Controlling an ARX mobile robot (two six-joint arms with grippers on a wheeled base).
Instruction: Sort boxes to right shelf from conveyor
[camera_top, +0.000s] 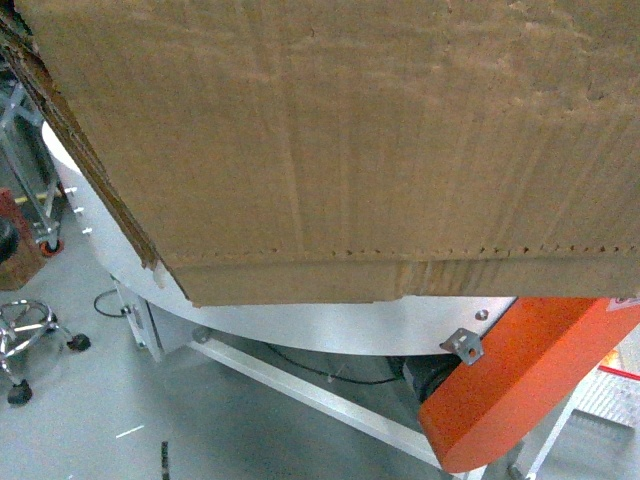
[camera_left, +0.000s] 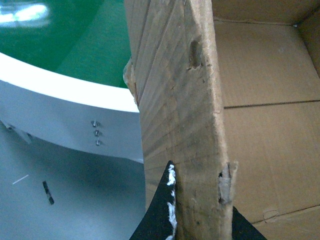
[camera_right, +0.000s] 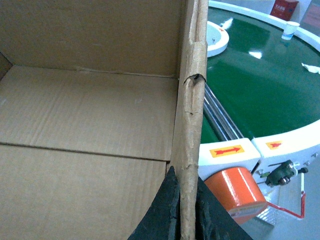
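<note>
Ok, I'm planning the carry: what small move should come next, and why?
Probably lift the box a little higher. Both claws, left and right, pinch opposite walls, but its bottom edge sits low beside the conveyor rim.

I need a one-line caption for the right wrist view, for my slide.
Right hand clamps the cardboard box wall, with the green conveyor beyond.
</note>
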